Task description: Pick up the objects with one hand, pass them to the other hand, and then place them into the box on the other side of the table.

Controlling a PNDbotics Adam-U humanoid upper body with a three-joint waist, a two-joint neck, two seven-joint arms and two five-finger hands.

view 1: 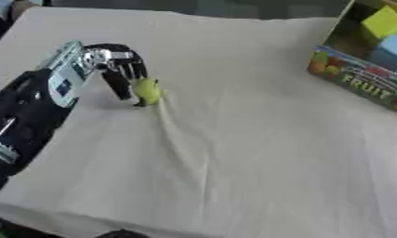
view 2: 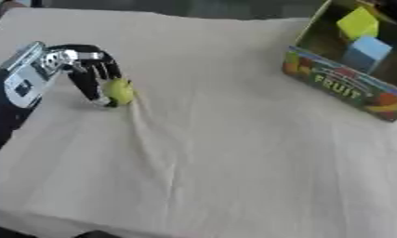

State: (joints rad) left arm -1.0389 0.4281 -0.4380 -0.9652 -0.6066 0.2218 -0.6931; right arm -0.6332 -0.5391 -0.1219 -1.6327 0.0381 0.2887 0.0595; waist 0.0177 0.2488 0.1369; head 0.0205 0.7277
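Note:
A small yellow-green fruit-shaped object [view 1: 147, 91] lies on the cream cloth at the left. My left hand [view 1: 120, 65] reaches down over it from the left. Its fingers are curled round the top and near side of the object, fingertips touching the cloth. The cardboard box [view 2: 345, 90] marked FRUIT stands at the far right, open towards me. Inside it sit a yellow block [view 2: 357, 23] and a light blue block [view 2: 367, 52]. My right hand shows only in part, at the top right corner of the right eye view.
The cream cloth [view 1: 258, 153] covers the whole table and is creased in a ridge running down from the object. The table's near edge [view 1: 87, 223] crosses the bottom left corner.

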